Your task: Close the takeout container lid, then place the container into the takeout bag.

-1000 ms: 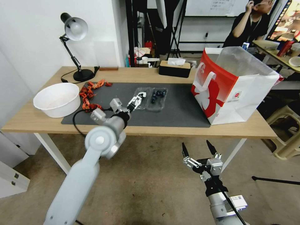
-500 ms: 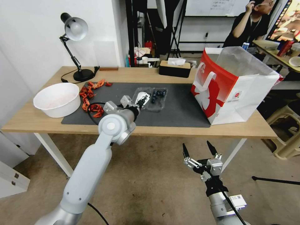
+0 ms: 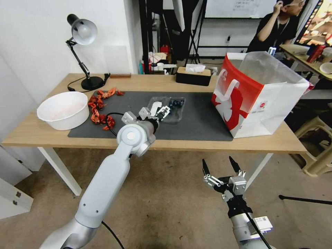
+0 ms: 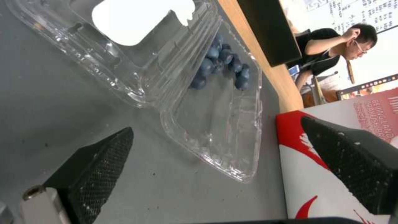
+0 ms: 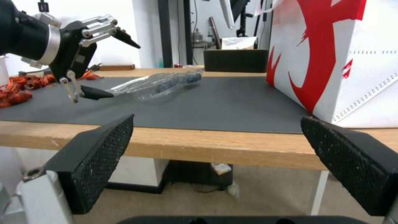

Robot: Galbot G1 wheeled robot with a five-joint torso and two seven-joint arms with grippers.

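Wooden table (image 3: 41, 133) in a cluttered workroom, dark mat (image 3: 204, 121) across it, and the takeout bag (image 3: 257, 100) stands tall and open-mouthed, well off beyond the working gripper on its right-hand side, silvery lining showing and nothing visible inside from here. The left gripper (image 3: 163, 112) is low over the mat, fingers spread wide, holding nothing. Just ahead of it lies the takeout container (image 4: 215, 102), splayed open and flat, its two halves side by side. The lid (image 4: 136, 40) with the white label is the half on the gripper's left; the berry tray sits on the bag side, a small cluster of blueberries (image 4: 222, 68) at its far end. The right gripper (image 3: 221, 165) hangs parked below the table edge, fingers spread too, so the left arm is clearly nearer for folding that lid across.
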